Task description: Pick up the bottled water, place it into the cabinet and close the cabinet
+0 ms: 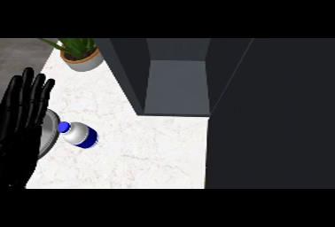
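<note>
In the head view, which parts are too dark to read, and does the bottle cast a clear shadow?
Head view: the counter is bright and even; the bottled water shows no distinct shadow; the cabinet is dim, its inside paler grey; the panel at the right is nearly flat black; the left hand, black, shows little detail.

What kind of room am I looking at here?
Most likely a kitchen. There is a pale marble counter with a dark cabinet standing open on it, plus a water bottle and a potted plant at the back corner.
</note>
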`<action>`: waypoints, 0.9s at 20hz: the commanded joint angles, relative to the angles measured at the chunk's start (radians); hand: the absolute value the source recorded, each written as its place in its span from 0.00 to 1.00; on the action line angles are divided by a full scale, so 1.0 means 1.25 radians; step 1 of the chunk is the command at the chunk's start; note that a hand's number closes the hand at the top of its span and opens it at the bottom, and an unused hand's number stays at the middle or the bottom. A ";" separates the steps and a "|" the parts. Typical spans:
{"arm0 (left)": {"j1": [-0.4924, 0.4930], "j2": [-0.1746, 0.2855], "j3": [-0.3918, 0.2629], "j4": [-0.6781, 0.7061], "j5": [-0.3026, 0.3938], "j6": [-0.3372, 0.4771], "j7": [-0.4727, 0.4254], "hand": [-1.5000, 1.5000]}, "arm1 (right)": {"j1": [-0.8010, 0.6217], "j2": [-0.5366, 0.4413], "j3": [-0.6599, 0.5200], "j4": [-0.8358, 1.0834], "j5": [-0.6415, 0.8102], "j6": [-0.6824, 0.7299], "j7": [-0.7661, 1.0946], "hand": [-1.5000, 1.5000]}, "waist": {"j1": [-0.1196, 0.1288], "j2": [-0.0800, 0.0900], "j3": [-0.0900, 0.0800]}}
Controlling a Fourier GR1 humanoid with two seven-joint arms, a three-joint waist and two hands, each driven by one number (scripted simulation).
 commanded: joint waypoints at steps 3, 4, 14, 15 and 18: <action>0.031 -0.047 0.077 -0.038 -0.121 0.160 0.028 0.00 | 0.062 -0.014 -0.003 -0.029 0.008 0.014 0.018 0.00 | -0.016 0.003 -0.002; 0.053 -0.065 0.099 -0.050 -0.140 0.198 0.034 0.00 | 0.113 0.006 0.027 -0.029 0.028 0.007 0.003 0.00 | -0.015 0.001 -0.002; 0.179 -0.078 -0.136 -0.125 -0.138 0.649 0.139 0.00 | 0.329 -0.011 0.095 -0.266 -0.120 0.093 0.127 0.00 | -0.029 0.000 -0.002; 0.206 -0.078 -0.185 -0.133 -0.158 0.680 0.133 0.00 | 0.376 -0.029 0.051 -0.261 -0.165 0.131 0.077 0.00 | -0.031 0.000 -0.001; 0.243 -0.078 -0.265 -0.164 -0.214 0.732 0.152 0.00 | 0.422 -0.011 0.064 -0.313 -0.152 0.123 0.095 0.00 | -0.026 0.002 -0.002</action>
